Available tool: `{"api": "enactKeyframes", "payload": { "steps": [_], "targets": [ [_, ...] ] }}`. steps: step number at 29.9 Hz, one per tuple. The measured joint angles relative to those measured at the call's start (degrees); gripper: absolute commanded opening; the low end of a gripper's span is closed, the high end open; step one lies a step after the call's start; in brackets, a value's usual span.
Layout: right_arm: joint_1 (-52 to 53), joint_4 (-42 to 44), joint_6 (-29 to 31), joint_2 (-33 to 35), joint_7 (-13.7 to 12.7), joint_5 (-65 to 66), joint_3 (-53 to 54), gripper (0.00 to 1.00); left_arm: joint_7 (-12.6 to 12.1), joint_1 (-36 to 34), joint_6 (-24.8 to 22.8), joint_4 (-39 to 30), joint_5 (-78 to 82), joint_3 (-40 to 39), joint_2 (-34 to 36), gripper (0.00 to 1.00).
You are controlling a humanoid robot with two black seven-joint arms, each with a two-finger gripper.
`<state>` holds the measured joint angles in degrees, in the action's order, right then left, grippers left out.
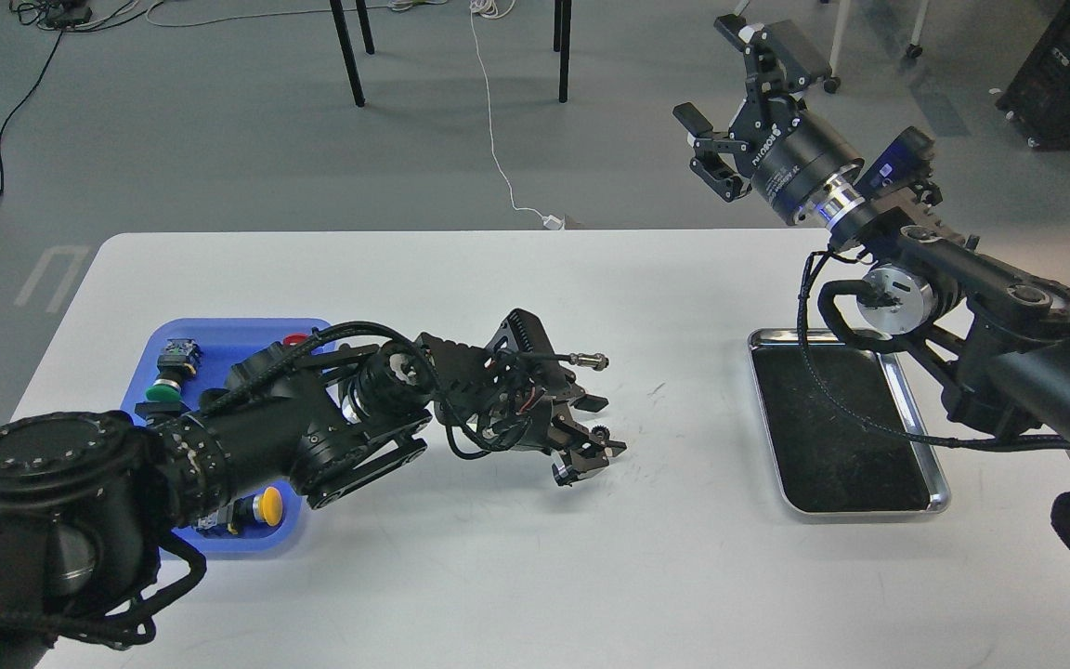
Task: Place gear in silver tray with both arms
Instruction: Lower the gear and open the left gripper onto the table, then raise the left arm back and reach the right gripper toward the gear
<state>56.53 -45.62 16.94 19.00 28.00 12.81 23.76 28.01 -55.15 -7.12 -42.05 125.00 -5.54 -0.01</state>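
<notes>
A small dark toothed gear [601, 433] shows at the tip of my left gripper [589, 440], low over the white table at its middle. The gripper's fingers [593, 404] stand apart on either side of the gear. I cannot tell whether the gear rests on the table or touches a finger. The silver tray [940, 494], with a black inner surface, lies at the right of the table with nothing in it. My right gripper [728, 107] is open and empty, raised high beyond the table's far edge, above and behind the tray.
A blue plastic tray [219, 333] at the left holds push-buttons with green [160, 391], yellow [267, 506] and red caps, partly hidden by my left arm. My right arm's cable loops hang over the silver tray's far end. Chair legs and cables are on the floor behind.
</notes>
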Motion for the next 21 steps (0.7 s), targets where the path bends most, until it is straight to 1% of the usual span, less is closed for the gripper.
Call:
{"api": "enactKeyframes", "payload": {
  "steps": [4, 7, 11, 16, 18, 21],
  "targets": [
    [0.0, -0.32, 0.29, 1.7, 0.0, -0.06, 0.0, 0.99, -0.01, -0.32, -0.13, -2.64, -2.61, -4.92, 0.0, 0.98],
    [-0.27, -0.65, 0.93, 3.54, 0.0, -0.06, -0.03, 0.99, 0.0, -0.31, -0.31, -3.97, -12.05, -9.04, 0.51, 0.98],
    [-0.52, -1.61, 3.6, 6.73, 0.0, -0.06, -0.34, 0.99, -0.02, 1.31, -0.44, -5.8, -32.27, -14.74, 4.28, 0.98],
    [-0.68, -2.12, 8.98, 10.3, 0.0, 1.64, -3.92, 0.99, -0.03, 6.13, -0.7, -7.57, -58.22, -22.88, 9.74, 0.98],
    [-0.66, -2.14, 10.39, 11.55, 0.0, 4.82, -4.85, 0.99, -0.03, 8.16, -0.63, -8.53, -65.45, -26.2, 11.21, 0.98],
    [-0.41, -2.77, 10.97, 12.8, 0.0, 13.27, -5.46, 0.99, -0.03, 11.88, -0.56, -10.34, -72.77, -33.4, 12.58, 0.98]
  ]
}}
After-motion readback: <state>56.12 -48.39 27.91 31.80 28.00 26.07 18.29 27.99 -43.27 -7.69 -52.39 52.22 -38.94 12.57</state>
